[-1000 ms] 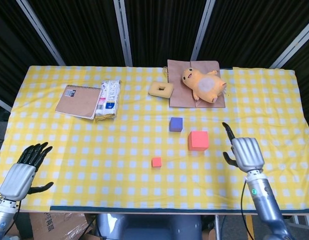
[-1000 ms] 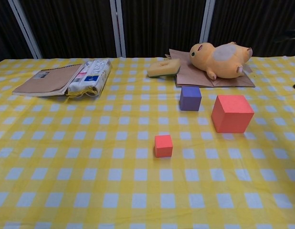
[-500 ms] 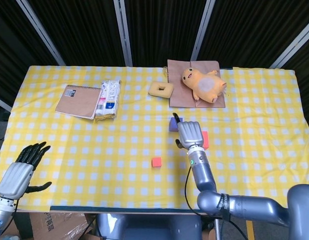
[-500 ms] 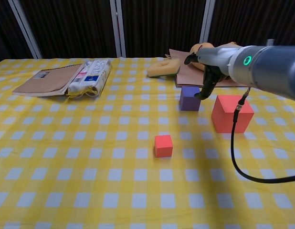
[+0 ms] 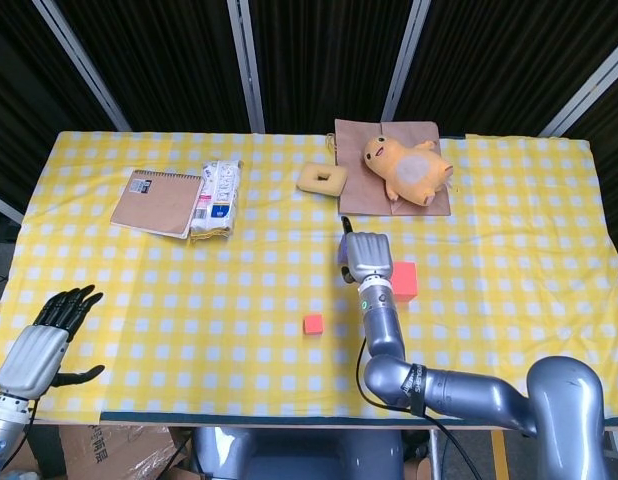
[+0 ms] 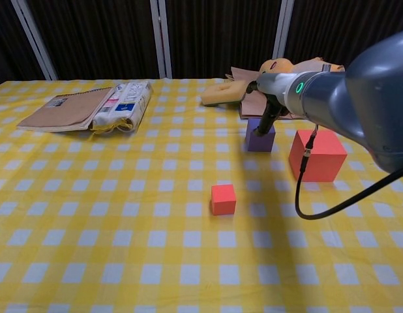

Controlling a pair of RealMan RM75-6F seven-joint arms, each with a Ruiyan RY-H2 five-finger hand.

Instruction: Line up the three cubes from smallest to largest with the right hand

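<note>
Since half a second ago the right hand (image 5: 366, 256) has shifted a little further left and now sits directly over the purple cube (image 6: 259, 138), hiding it in the head view. In the chest view its fingers (image 6: 267, 119) reach down onto the cube's top, but whether they grip it or only touch it cannot be told. The cubes themselves lie where they were: the large red cube (image 5: 404, 281) just right of the purple one, and the small red cube (image 5: 313, 323) nearer the front edge, to their left and apart from both. The left hand (image 5: 41, 345) hovers over the front left corner of the counter (image 5: 189, 300), holding nothing, fingers spread.

Along the back of the yellow checked cloth lie a spiral notebook (image 5: 157, 202), a white packet (image 5: 217, 198) touching its right edge, a square sponge ring (image 5: 322, 179), and a yellow plush toy (image 5: 408, 170) lying on a brown paper bag (image 5: 355, 195).
</note>
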